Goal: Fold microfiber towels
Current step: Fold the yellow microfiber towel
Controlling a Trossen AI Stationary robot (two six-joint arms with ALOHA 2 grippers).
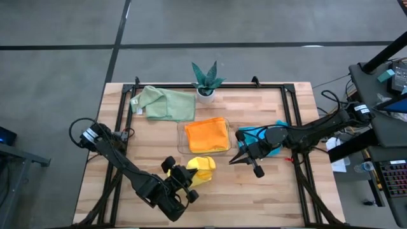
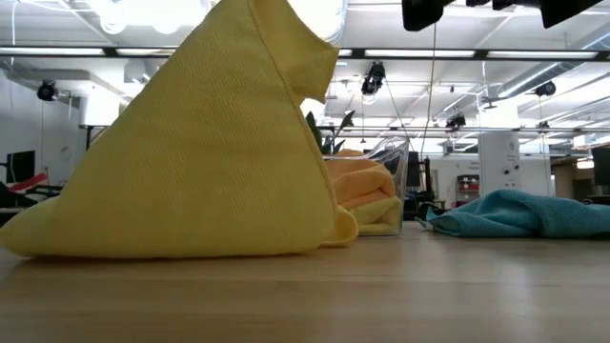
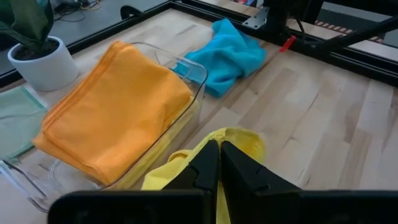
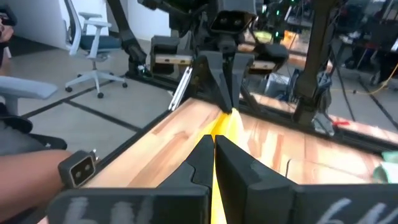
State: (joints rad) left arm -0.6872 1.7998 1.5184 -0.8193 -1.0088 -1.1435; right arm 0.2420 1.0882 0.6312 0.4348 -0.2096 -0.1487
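Down at the lower centre of the high view, the left pincer (image 1: 191, 180) is pressed together on a yellow towel (image 1: 202, 169), pinching its edge; in the low view that cloth rises off the desk (image 1: 267, 197) as a tall peak at the left of the frame. In the left wrist view the 2 dark fingers (image 3: 205, 168) meet with yellow fabric between them. The right pincer (image 1: 245, 159) hovers just right of centre, its fingers pressed together; the right wrist view shows a strip of the same yellow cloth beyond them. The orange towel (image 1: 207, 134) lies folded in the clear tray (image 1: 181, 138) at the middle of the frame, on top of another yellow layer visible at tray level in the low view. The teal towel (image 1: 254, 135) sits crumpled just right of the tray, partly under the right arm. The pale green towel (image 1: 166, 104) lies at the upper left, beside the potted plant (image 1: 206, 80).
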